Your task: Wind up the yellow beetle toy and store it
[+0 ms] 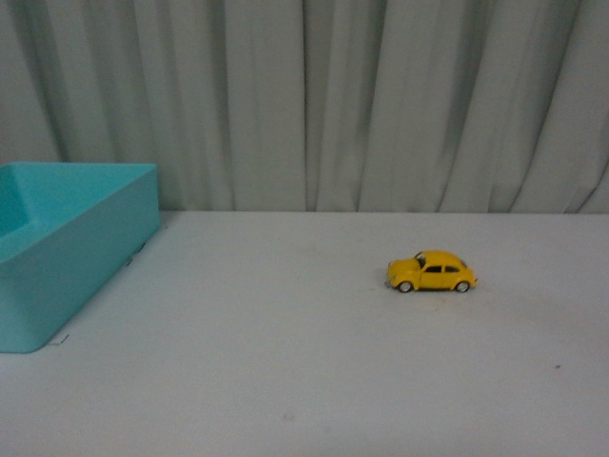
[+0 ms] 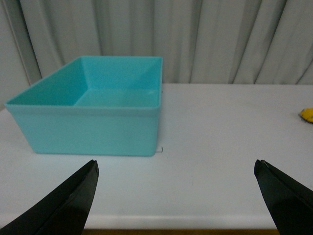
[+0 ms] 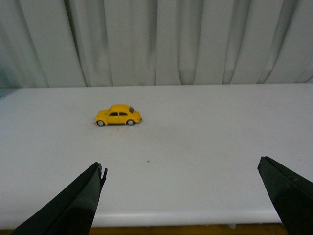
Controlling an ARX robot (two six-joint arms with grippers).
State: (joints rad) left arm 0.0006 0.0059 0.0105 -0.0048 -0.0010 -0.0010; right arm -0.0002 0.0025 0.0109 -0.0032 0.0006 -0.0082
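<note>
The yellow beetle toy [image 1: 431,272], a small rounded yellow toy car with dark windows, black wheels and silver hubs, is seen standing on its wheels on the white desk [image 1: 285,381]. In the front view it is placed right of centre and turned side-on to the camera. A turquoise rectangular plastic bin [image 1: 86,238] with an open top is set toward the desk's left side, well apart from the car. A pale pleated curtain [image 1: 304,95] is hung behind the desk.

The left claw [image 2: 176,166] is shown spread wide with nothing between its two black fingers [image 2: 73,196]. It is held over the near edge of the desk, facing the bin's front wall, and only a yellow sliver of the car is caught at the margin of the left wrist view. The right claw [image 3: 181,164] is likewise parted, with nothing gripped. It is pictured at the near edge of the desk, and the car is seen farther out on the desk ahead of it, clear of both its fingers.
</note>
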